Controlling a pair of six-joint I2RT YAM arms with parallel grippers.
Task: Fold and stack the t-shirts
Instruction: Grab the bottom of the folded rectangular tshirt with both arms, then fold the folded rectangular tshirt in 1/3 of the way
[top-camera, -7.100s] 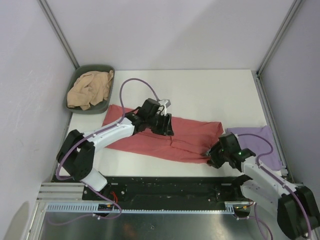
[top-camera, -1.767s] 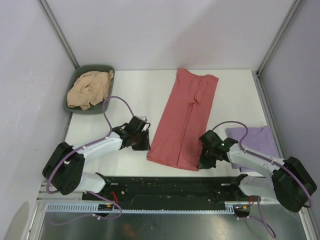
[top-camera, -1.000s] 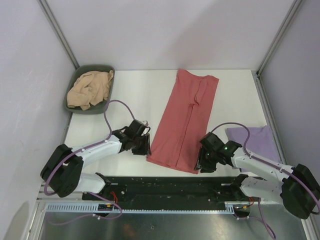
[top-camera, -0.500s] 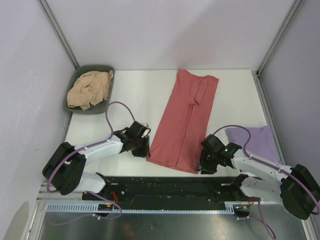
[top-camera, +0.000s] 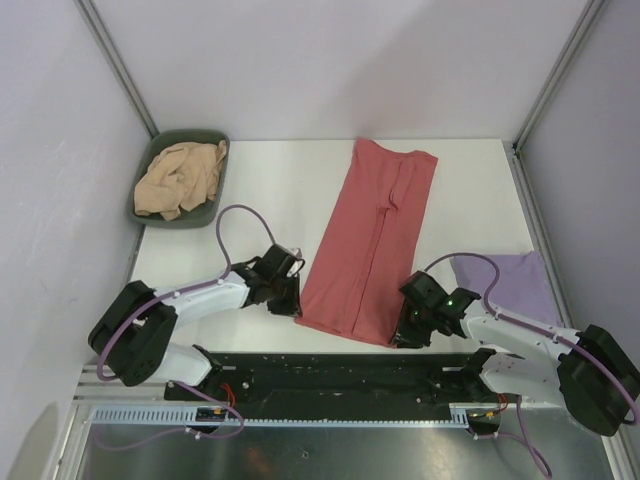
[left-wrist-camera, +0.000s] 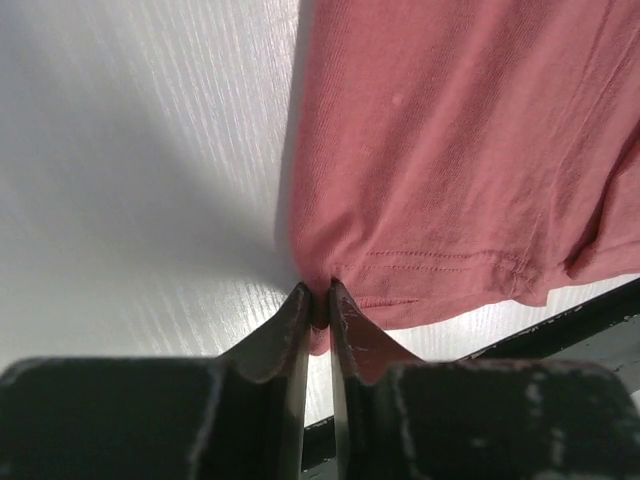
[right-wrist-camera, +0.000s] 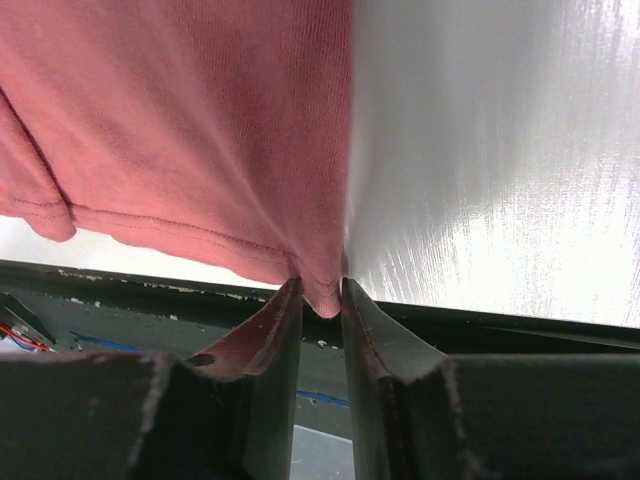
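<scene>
red tee (top-camera: 370, 240): long strip lying flat mid table (top-camera: 270, 190), hem at near edge
L claw (left-wrist-camera: 319, 296): pinched shut on hem's left corner
R claw (right-wrist-camera: 320, 288): same, right corner
lavender tee (top-camera: 512, 285): flat, far right
tan tee (top-camera: 180, 178): bunched up in bin (top-camera: 195, 220)

Bright, even light; streaky glare on the table (right-wrist-camera: 500, 150); soft shadows.

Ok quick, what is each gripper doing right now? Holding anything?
Left gripper: closed, pinching the near left corner of the red t-shirt.
Right gripper: closed, pinching the near right corner of the same shirt.
</scene>
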